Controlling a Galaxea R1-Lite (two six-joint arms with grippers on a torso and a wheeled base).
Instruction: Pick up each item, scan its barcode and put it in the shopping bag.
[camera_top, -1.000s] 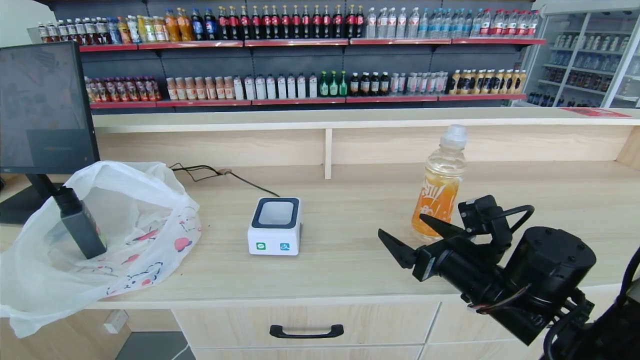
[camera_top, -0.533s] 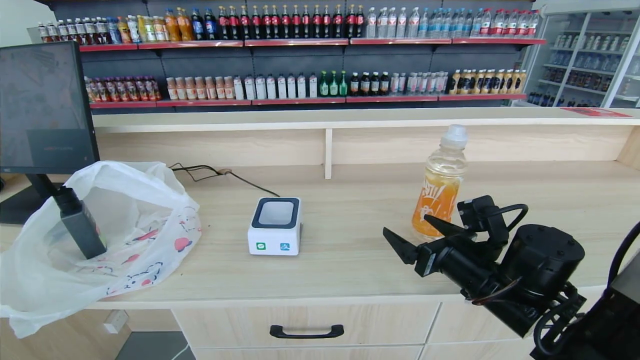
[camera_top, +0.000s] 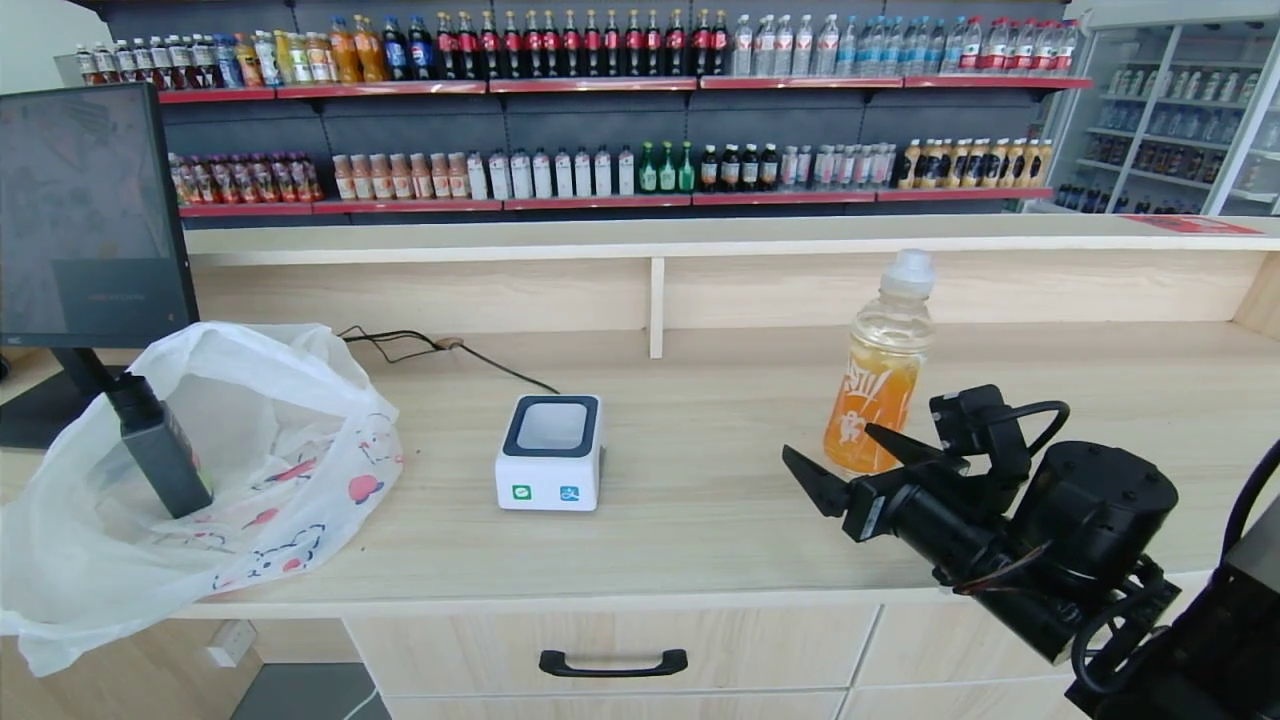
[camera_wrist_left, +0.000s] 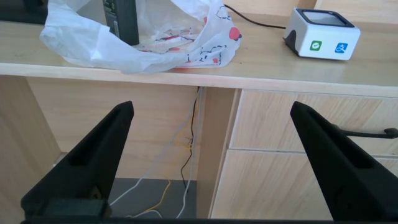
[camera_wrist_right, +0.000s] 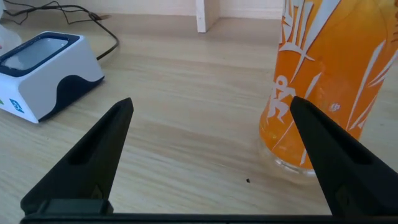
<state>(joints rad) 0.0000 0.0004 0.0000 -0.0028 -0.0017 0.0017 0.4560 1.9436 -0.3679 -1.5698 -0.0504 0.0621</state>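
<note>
Edging my right fingers (camera_top: 812, 478) closer to the orange drink bottle (camera_top: 880, 370), I am keeping them spread wide and empty. It is standing upright on the worktop (camera_top: 700, 530) just ahead, so a grasp is likely coming next.

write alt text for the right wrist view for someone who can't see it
The open right gripper hangs low over a wooden counter, with an upright orange drink bottle just ahead, off to one side of the gap between its jaws. A white barcode scanner with a black cable sits farther off on the other side.
</note>
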